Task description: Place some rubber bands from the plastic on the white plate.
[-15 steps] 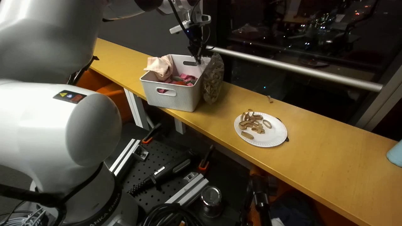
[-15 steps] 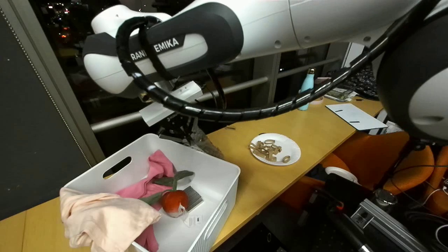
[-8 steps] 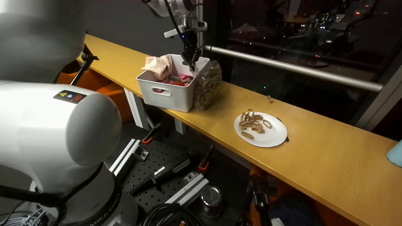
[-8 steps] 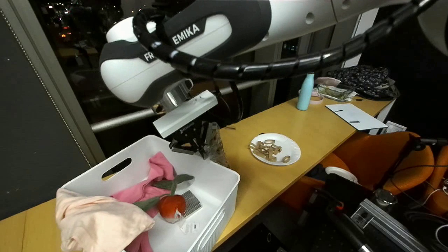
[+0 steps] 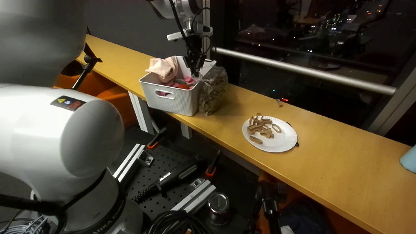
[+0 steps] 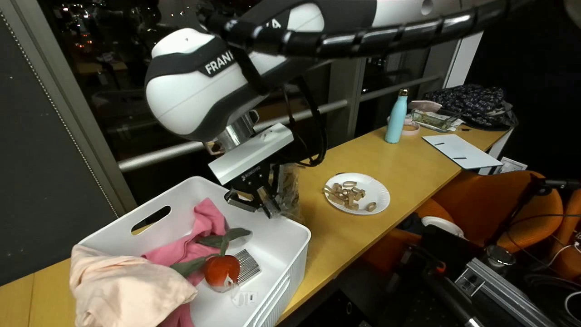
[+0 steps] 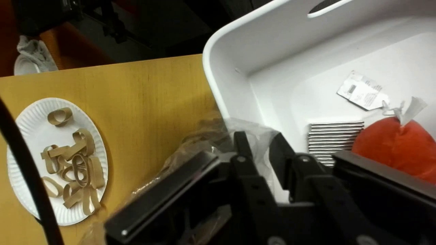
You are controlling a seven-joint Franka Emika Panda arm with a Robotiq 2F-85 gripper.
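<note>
We see the rubber bands (image 7: 80,170) as flat tan loops heaped on the white plate (image 5: 286,139), at least one reaching past the rim. The plastic bag (image 5: 213,92), clear and full of more tan loops, rests on the tabletop (image 5: 328,156). In an exterior view the white bin (image 6: 286,238) hides its base; in the wrist view its film laps over the bin's edge. Our fingers (image 7: 242,146) are narrowly apart, film showing in the gap. We count one plate, one bag, one bin, one blue bottle (image 6: 396,120); the bands overlap too much.
</note>
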